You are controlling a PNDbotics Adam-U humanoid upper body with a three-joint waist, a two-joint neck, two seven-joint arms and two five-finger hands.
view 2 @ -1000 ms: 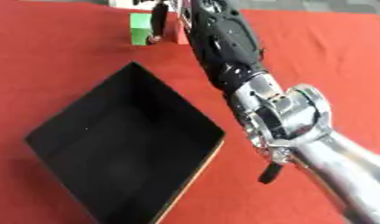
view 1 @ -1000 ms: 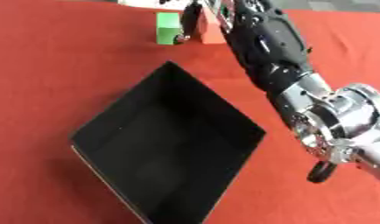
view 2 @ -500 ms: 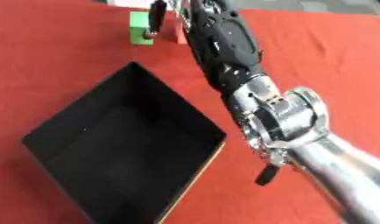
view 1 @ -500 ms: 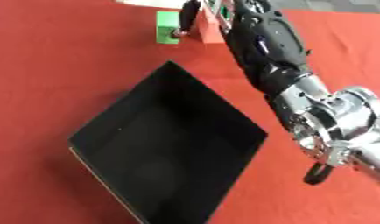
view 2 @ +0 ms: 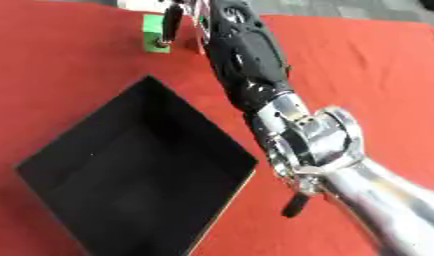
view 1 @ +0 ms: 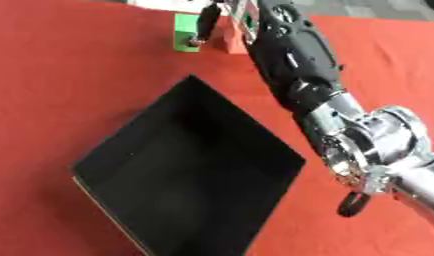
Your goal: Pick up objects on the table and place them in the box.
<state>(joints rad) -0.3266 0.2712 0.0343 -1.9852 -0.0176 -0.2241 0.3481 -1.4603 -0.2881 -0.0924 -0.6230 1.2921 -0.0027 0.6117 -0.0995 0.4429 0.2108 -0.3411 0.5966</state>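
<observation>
A green block stands at the far edge of the red table, with an orange block right beside it. My right arm stretches from the lower right up to them. My right hand sits over the orange block, with one dark finger coming down between the two blocks and the rest of the hand on the block's other side. The blocks rest on the table. The black box lies open in the near middle, with nothing visible inside. My left hand does not show.
The red cloth covers the whole table. My right forearm crosses the table just right of the box. A white object shows at the far edge behind the blocks.
My right hand stays at the two blocks, its finger between them shifted slightly toward the green one. The blocks and the box have not moved.
</observation>
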